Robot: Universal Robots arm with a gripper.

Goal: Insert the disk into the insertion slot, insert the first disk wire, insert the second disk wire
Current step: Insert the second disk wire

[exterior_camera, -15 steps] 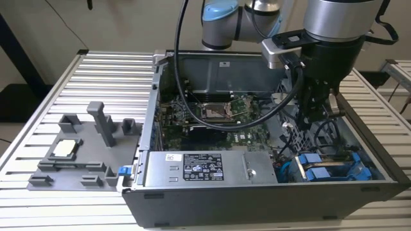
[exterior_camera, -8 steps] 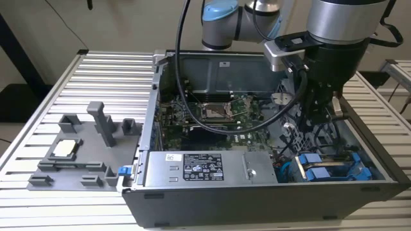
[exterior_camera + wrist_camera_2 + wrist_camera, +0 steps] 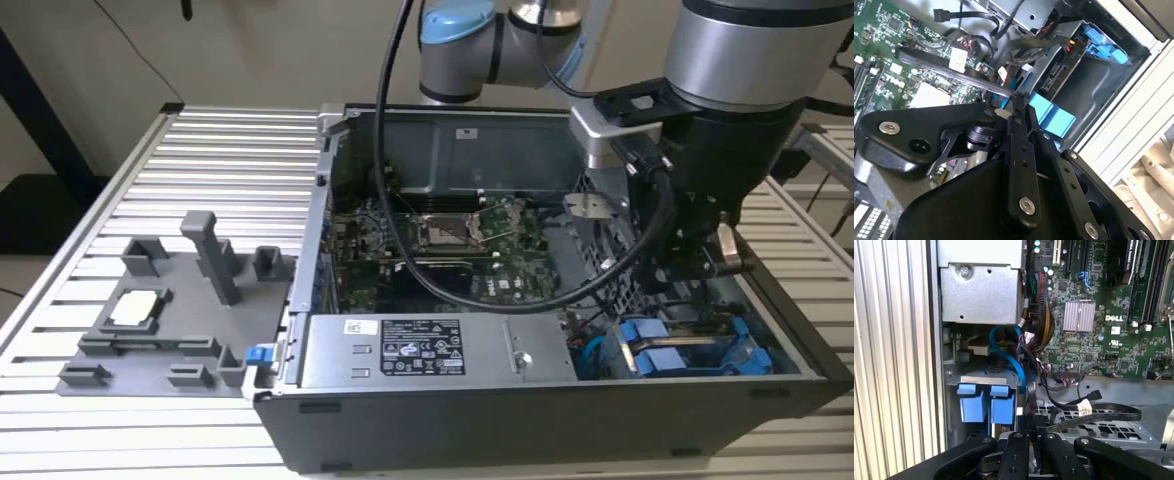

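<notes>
The disk sits in the insertion slot at the case's front corner, on the exterior view's right, with its bright blue carrier tabs showing. In the second wrist view the disk shows its connector edge inside the grey bay. The blue tabs of the disk also show in the first wrist view. My gripper reaches down into the case just beside the bay. Its fingertips are closed on the end of a flat black disk wire. That wire runs to the gripper.
The grey power-supply box lies along the case front. The green motherboard fills the case floor, with a blue cable loop and a wire bundle near the bay. A grey fixture stands on the slatted table.
</notes>
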